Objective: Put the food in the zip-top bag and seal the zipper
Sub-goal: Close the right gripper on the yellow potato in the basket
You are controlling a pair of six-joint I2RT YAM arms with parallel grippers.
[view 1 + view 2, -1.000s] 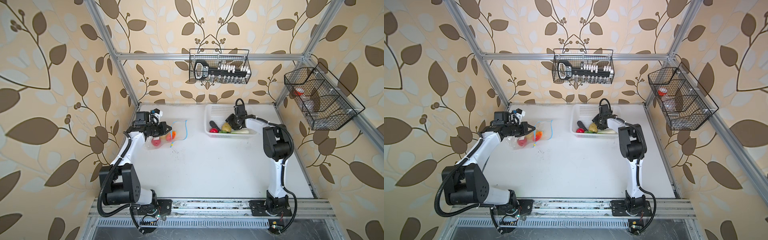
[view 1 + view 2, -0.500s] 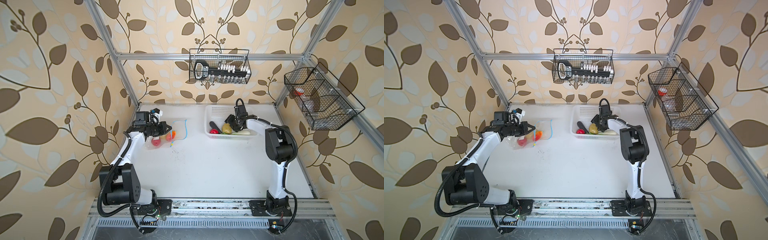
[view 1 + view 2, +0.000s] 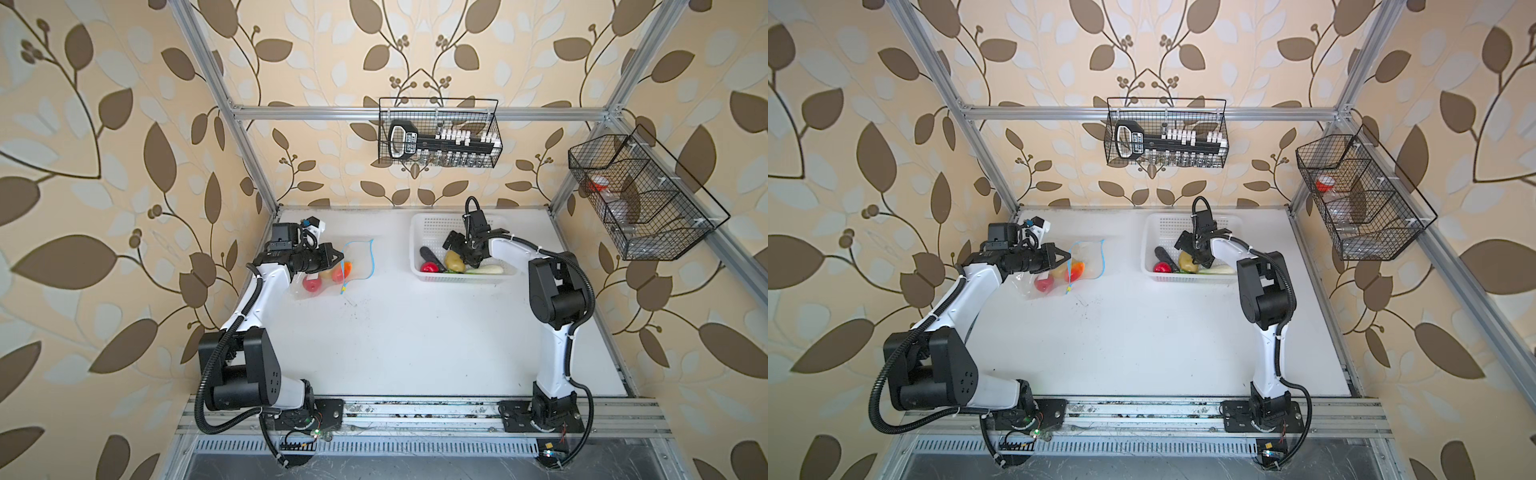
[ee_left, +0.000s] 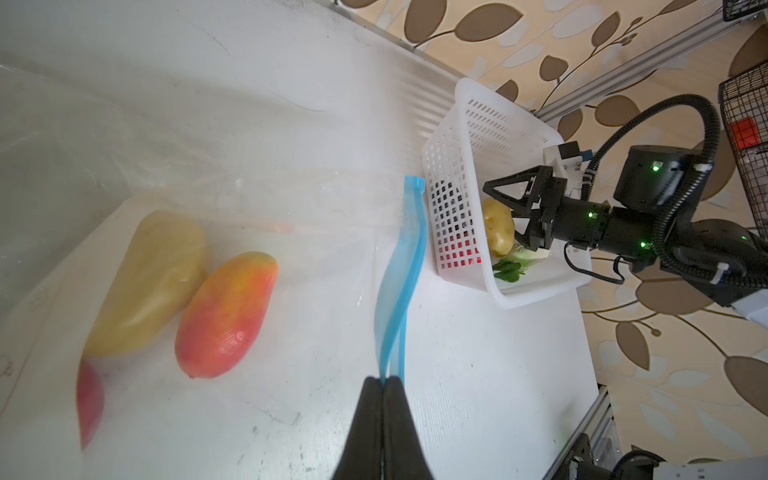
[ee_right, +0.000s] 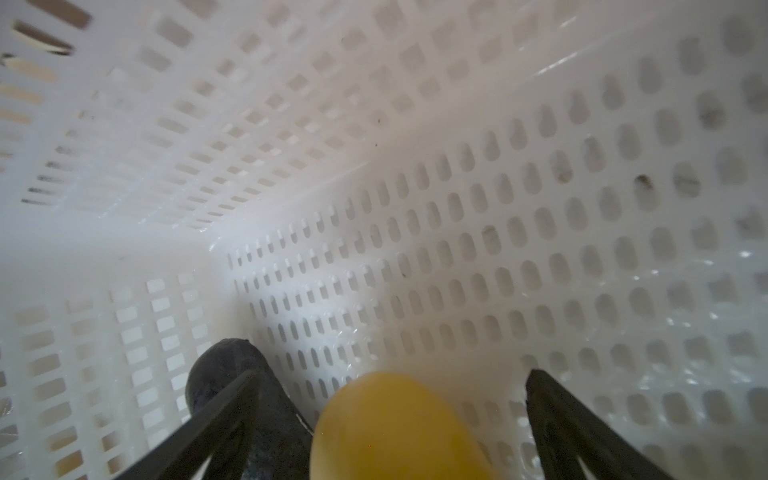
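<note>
Top views, left gripper (image 3: 340, 258): we saw it clenched on the bag's mouth edge, at the far left of the table (image 3: 415, 332).
Top views, bag (image 3: 358, 255): it lay clear on the table, left of the basket and well apart from it. The zipper (image 3: 371, 259) ran along the side nearest the basket.
Top views, bag contents: we counted a bag tomato (image 3: 311, 284), a bag potato (image 3: 328, 274) and a fruit (image 3: 347, 268).
Top views, basket (image 3: 1152, 232): it was white, and we found in it an eggplant (image 3: 1165, 255), a basket tomato (image 3: 1160, 267), a basket potato (image 3: 1187, 262) and a radish (image 3: 1219, 270).
Top views, right gripper (image 3: 1190, 248): it sat inside the basket over the basket potato in both top views.
Left wrist, left gripper (image 4: 382, 380): we saw its fingers pressed together on the zipper (image 4: 401, 270), whose two blue strips were parted farther along.
Left wrist, bag (image 4: 328, 299): the bag potato (image 4: 149, 282) touched the fruit (image 4: 226, 316), and the bag tomato (image 4: 89, 399) sat just beside the potato.
Left wrist, right gripper (image 4: 500, 212): its jaws were spread either side of the basket potato (image 4: 496, 232), with the radish (image 4: 523, 253) just beside it.
Right wrist, right gripper (image 5: 392, 374): it was released. We saw a gap between each finger and the basket potato (image 5: 395, 428).
Right wrist, eggplant (image 5: 232, 361): it lay behind one finger, near the basket (image 5: 415, 166) wall.
</note>
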